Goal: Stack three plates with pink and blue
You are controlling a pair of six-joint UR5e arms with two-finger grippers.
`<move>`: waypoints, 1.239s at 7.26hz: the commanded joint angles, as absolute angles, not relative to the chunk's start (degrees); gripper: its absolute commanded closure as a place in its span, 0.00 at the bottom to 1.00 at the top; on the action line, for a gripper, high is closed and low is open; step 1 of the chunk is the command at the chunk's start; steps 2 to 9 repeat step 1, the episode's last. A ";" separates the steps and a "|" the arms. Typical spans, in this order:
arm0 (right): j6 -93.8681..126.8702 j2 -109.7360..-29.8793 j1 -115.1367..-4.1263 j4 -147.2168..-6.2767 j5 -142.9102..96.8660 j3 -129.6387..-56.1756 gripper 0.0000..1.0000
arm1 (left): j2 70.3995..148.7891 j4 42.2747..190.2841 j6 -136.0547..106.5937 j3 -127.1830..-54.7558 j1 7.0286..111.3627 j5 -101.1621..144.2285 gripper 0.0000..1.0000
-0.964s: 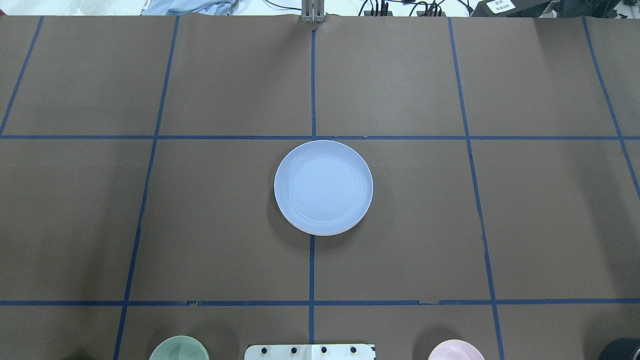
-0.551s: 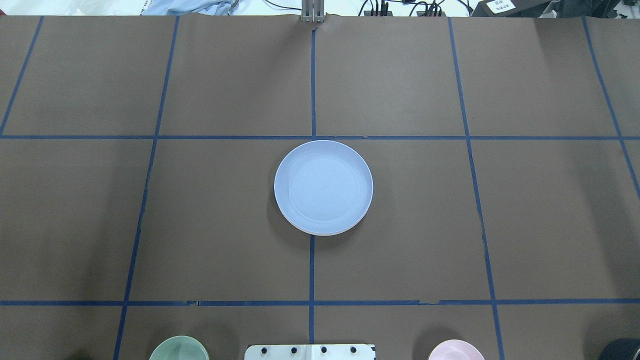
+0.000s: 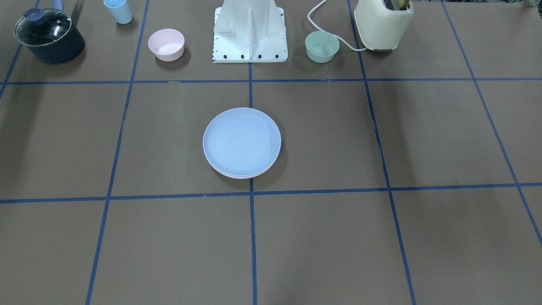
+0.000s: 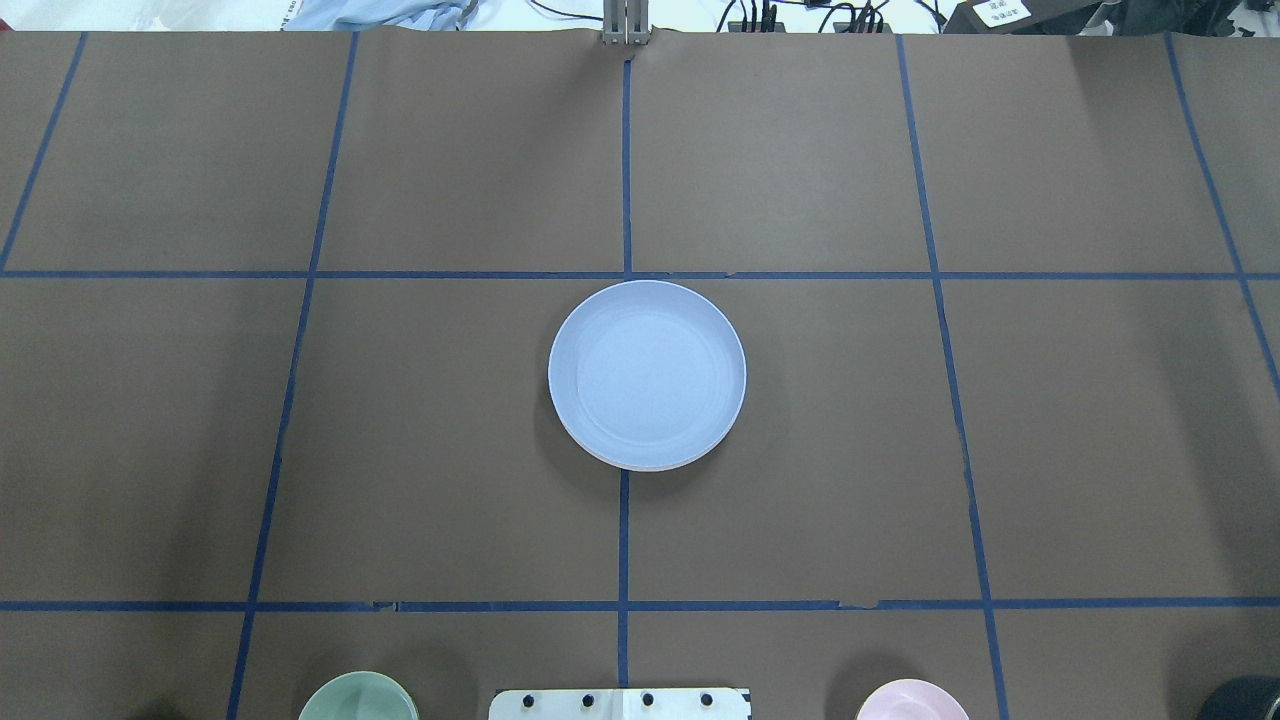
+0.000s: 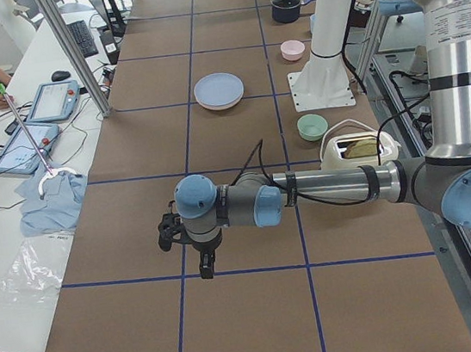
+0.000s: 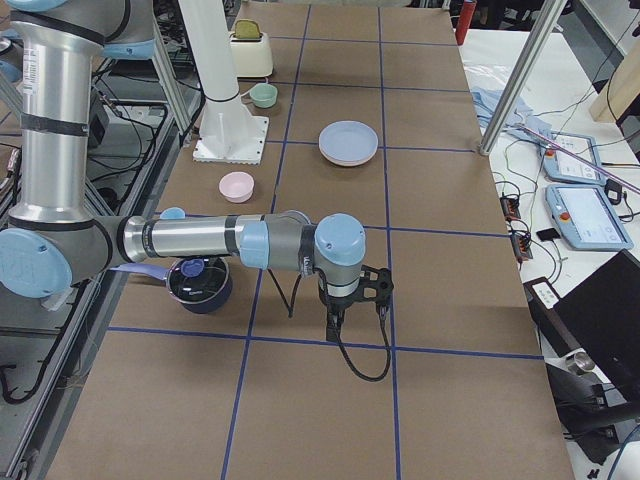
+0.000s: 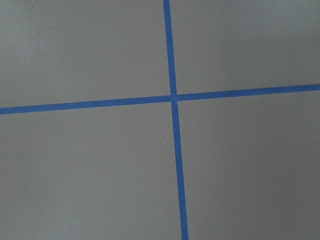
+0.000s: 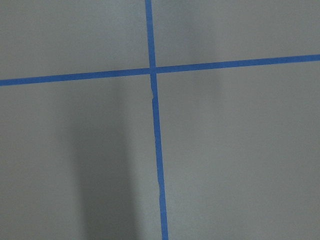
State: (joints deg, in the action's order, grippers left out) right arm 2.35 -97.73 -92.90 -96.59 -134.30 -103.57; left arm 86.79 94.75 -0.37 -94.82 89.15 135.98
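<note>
Stacking is judged complete: the blue plate (image 4: 647, 375) lies topmost on the table (image 4: 400, 450), with paler rims (image 3: 243, 176) showing beneath it. The stack sits between the left pincer (image 5: 203, 270) and the right pincer (image 6: 332, 333), well apart from both. Each plate is judged light, stiff and matte, best taken at its shallow rim. The pincers are shown only in the side views, so released or clenched cannot be told; in the wrist views only tape lines (image 7: 172, 97) are seen.

The blue plate (image 4: 647, 375) looks matt plastic; the table (image 4: 450, 450) wears dull brown paper crossed by blue tape (image 4: 623, 530).
</note>
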 commanded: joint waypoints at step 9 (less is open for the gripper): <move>2.37 -97.73 -92.90 -96.59 -134.30 -103.62 0.00 | 86.84 94.75 -0.35 -94.83 89.21 136.05 0.00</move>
